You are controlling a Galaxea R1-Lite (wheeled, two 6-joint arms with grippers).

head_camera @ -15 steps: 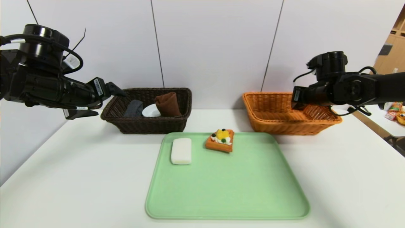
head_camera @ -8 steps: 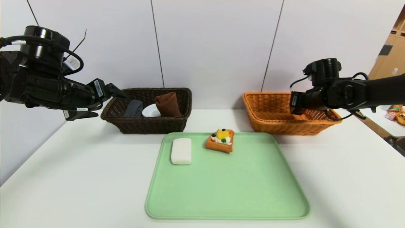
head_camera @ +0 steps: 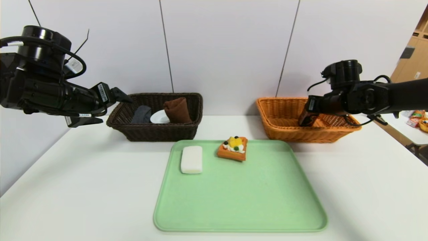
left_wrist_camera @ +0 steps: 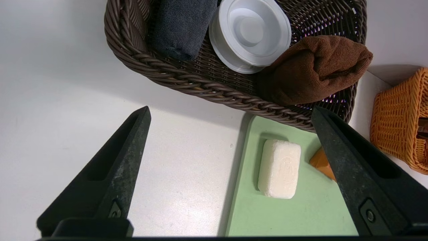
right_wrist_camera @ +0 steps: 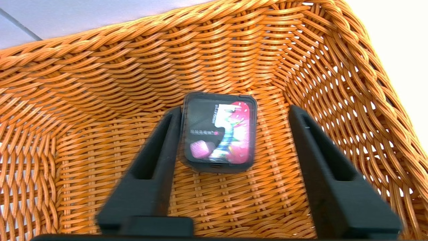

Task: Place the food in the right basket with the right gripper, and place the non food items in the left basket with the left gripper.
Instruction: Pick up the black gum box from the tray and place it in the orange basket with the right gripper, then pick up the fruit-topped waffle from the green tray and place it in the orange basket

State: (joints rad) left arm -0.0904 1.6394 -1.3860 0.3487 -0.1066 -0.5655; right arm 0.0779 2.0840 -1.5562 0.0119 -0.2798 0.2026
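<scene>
My right gripper [head_camera: 306, 117] reaches down into the orange right basket [head_camera: 287, 132]. In the right wrist view its jaws [right_wrist_camera: 234, 112] stand open, with a black snack packet with pink fruit print [right_wrist_camera: 219, 132] loose between them, against one finger, at the basket floor. A white soap bar [head_camera: 191, 159] and a toast topped with fruit [head_camera: 233, 148] lie at the back of the green tray [head_camera: 240, 201]. My left gripper [head_camera: 115, 97] hangs open and empty, left of the brown left basket [head_camera: 157, 132]. The left wrist view shows the open left gripper [left_wrist_camera: 230, 111] above the bare table, left of the soap [left_wrist_camera: 279, 168].
The brown basket holds a grey towel [head_camera: 141, 114], a white dish [head_camera: 159, 117] and a brown towel [head_camera: 177, 109]. The baskets stand at the back of the white table [head_camera: 83, 187] by the wall. Another table with packets [head_camera: 418, 117] is at the far right.
My right gripper has tilted and dropped lower into the orange basket, towards its near-left part. My left arm has hardly moved. The tray items are unchanged.
</scene>
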